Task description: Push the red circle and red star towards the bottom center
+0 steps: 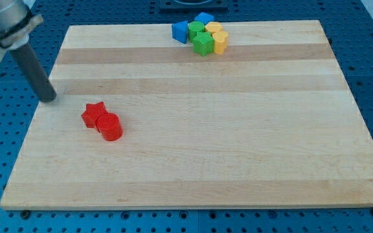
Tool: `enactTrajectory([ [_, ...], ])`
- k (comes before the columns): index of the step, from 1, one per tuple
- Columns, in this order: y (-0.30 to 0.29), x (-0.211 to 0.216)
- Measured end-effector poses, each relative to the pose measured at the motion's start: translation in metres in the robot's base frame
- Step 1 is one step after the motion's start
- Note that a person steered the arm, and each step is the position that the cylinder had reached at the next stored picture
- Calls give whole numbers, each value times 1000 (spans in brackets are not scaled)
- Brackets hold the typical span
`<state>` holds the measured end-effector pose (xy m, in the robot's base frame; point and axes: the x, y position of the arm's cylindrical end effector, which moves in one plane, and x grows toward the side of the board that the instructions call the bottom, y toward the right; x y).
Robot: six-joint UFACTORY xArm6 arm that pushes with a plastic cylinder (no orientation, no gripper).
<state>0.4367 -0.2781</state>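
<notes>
Two red blocks touch at the desk's (193, 175) left.
Red star (94, 114) sits just upper-left of red circle (110, 127); my tip (48, 99), a jawless end effector, stands near the star's upper left.

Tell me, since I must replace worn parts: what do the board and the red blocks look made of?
Board: apparently pale wood, matte, showing lengthwise plank bands. Red star and red circle: evenly coloured, smooth, likely painted wood or plastic; unclear which.
</notes>
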Motion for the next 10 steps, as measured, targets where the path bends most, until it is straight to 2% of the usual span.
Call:
enactTrajectory([
  [5, 65, 28],
  [7, 68, -8],
  [10, 89, 4],
])
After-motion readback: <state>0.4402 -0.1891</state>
